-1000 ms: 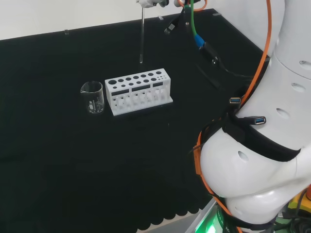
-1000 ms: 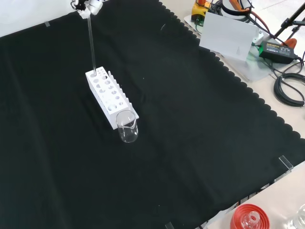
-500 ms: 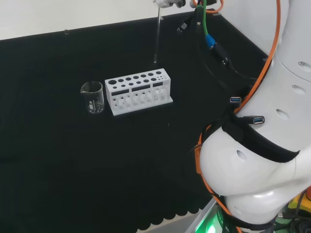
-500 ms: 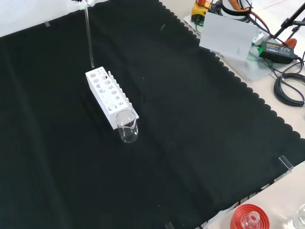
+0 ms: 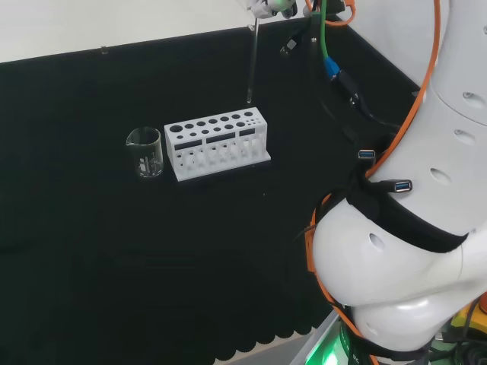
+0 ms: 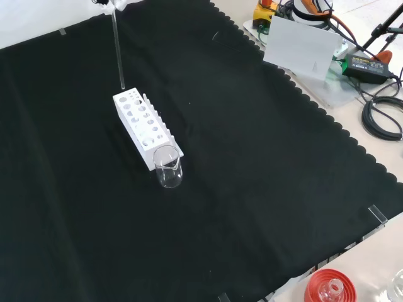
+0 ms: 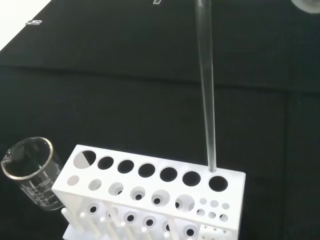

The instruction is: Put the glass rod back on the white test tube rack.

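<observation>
A clear glass rod [image 5: 251, 61] hangs upright from the hand [image 5: 266, 6] at the top edge of the head view, the hand shut on its upper end. The rod's lower tip hovers just above the right end of the white test tube rack [image 5: 217, 141]. In the wrist view the rod [image 7: 206, 85] ends a little above the rack's [image 7: 150, 195] end hole in the back row. From the front, the rod [image 6: 118, 50] stands over the far end of the rack [image 6: 146, 126], with the hand [image 6: 116, 3] at the top edge.
An empty glass beaker [image 5: 144, 152] stands just left of the rack in the head view, nearer than it from the front [image 6: 169, 167]. The arm's white links [image 5: 411, 228] fill the head view's right. A red ribbed stand [image 6: 330, 288] sits off the cloth's corner.
In the head view the hand has carried the rod to the right, from behind the rack's middle to above its right end. Rack and beaker have not moved.
</observation>
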### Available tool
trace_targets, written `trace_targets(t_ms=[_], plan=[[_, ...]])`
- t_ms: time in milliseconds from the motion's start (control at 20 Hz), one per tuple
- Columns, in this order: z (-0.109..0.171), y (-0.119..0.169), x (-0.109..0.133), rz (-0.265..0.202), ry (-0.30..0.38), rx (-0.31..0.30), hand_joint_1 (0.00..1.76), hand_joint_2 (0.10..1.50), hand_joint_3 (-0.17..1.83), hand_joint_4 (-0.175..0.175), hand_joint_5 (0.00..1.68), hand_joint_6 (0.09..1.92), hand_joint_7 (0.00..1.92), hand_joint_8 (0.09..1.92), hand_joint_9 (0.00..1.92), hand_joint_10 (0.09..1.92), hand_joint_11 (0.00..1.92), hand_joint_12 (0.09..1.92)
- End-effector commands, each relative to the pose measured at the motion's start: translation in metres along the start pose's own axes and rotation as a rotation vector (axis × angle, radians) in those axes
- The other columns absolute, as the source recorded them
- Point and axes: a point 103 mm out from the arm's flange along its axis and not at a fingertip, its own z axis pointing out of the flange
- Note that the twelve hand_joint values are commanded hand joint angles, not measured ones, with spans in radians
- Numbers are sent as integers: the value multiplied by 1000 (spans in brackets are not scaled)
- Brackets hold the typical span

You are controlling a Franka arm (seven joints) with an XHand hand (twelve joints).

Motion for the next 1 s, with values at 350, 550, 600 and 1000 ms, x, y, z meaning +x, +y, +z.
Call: trace_targets(t_ms=[350,550,600,1000], plan=[[10,9,-3,-8,12,15,1292,1130,-175,-175,1099,823,1148,832,1694,498,1556,651],[15,12,-5,-11,9,23,1292,1130,-175,-175,1100,822,1149,831,1694,498,1557,651],[16,13,-5,-12,9,25,1292,1130,-175,-175,1100,822,1149,831,1694,497,1557,650],[16,20,1,-17,-3,34,1292,1130,-175,-175,1101,821,1150,830,1694,497,1557,650]])
